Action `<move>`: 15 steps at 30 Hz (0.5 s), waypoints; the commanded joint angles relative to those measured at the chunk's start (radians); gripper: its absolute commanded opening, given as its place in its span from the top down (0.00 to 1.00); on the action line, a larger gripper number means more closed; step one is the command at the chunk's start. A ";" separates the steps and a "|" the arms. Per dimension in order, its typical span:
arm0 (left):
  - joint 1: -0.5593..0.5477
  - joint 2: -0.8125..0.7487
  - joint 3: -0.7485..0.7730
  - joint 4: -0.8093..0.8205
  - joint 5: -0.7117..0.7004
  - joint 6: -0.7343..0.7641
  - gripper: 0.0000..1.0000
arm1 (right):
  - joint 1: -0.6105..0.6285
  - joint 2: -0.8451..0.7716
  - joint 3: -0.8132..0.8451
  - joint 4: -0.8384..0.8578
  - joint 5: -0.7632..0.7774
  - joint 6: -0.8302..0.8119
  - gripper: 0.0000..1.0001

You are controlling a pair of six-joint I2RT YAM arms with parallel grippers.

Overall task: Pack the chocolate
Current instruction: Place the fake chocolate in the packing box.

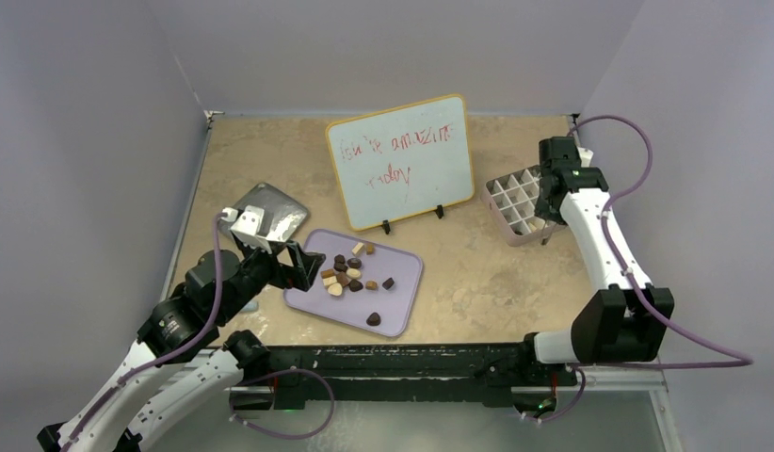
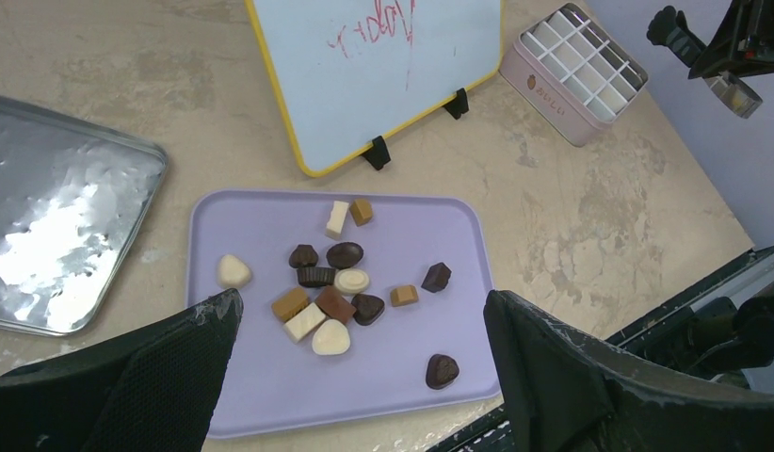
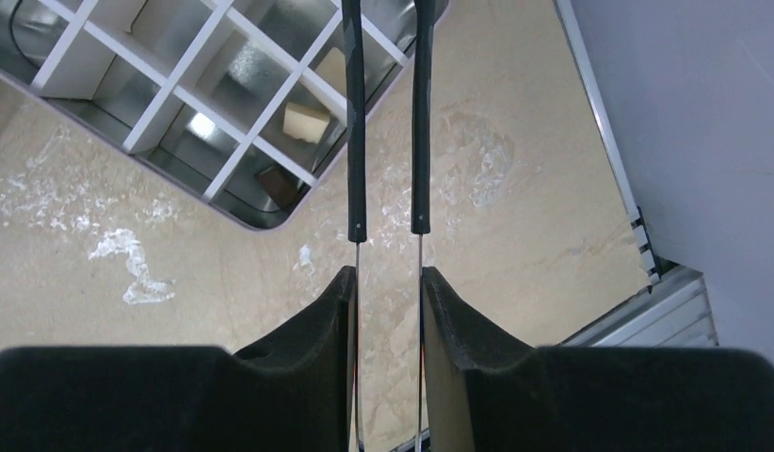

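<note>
Several chocolate pieces [image 1: 350,273], dark, tan and cream, lie loose on the lavender tray [image 1: 402,297]. In the left wrist view the chocolate [image 2: 331,292] clusters mid-tray [image 2: 261,395], with one dark heart [image 2: 442,371] lying apart. My left gripper [image 1: 306,266] hangs open over the tray's near-left edge, and nothing sits between its fingers [image 2: 176,377]. At the pale pink gridded box [image 1: 515,200], my right gripper [image 3: 388,273] is shut on thin metal tongs [image 3: 357,122] whose tips run out of view over the box [image 3: 157,94]. Its cells hold a tan piece [image 3: 306,120] and a dark piece [image 3: 275,184].
A yellow-framed whiteboard [image 1: 400,160] with red writing stands on feet between the tray and the box. A shiny metal lid [image 1: 270,212] lies left of the tray. The table's right edge and rail [image 3: 666,301] run close to the box.
</note>
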 commanded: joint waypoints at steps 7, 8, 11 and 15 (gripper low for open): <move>-0.001 -0.017 -0.007 0.053 0.021 0.014 0.00 | -0.079 0.062 -0.042 0.093 -0.051 -0.021 0.72; -0.001 -0.018 -0.008 0.053 0.020 0.012 0.00 | -0.085 0.065 -0.049 0.099 -0.052 -0.021 0.71; -0.001 -0.017 -0.007 0.054 0.021 0.012 0.00 | -0.098 0.067 -0.071 0.120 -0.062 -0.021 0.69; -0.002 -0.011 -0.006 0.054 0.023 0.014 0.00 | -0.101 0.063 -0.085 0.124 -0.066 -0.017 0.65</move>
